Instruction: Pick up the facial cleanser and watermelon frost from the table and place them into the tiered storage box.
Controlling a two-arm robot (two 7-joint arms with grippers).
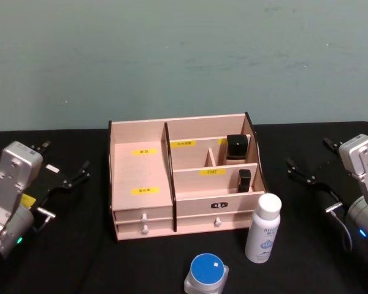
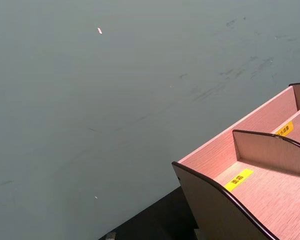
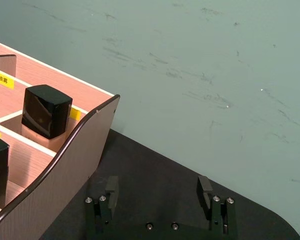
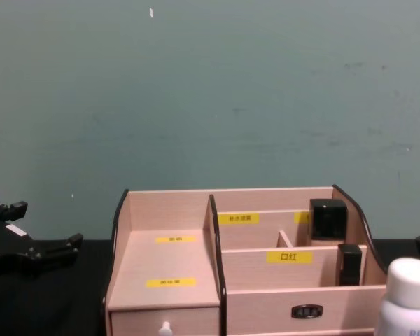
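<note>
My right claw (image 1: 306, 153) hangs over the black table (image 1: 80, 257) off the right end of the tiered storage box (image 1: 141, 184). Its jaws are spread wide with nothing between them, which the wrist camera shows plainly (image 3: 157, 184). My left claw (image 1: 66, 156) waits off the box's left end, also spread and empty. The white bottle (image 1: 263, 228), which I take for the facial cleanser, stands upright just in front of the box's right front corner. It is nearer my body than the right claw and inward of it. Its long axis is vertical, so I judge a sideways grip around the body from the right suits best, and the right arm is plainly the closer one. The blue-lidded jar (image 1: 207, 272), likely the watermelon frost, sits further forward, left of the bottle, lid up. Neither is in the box yet.
</note>
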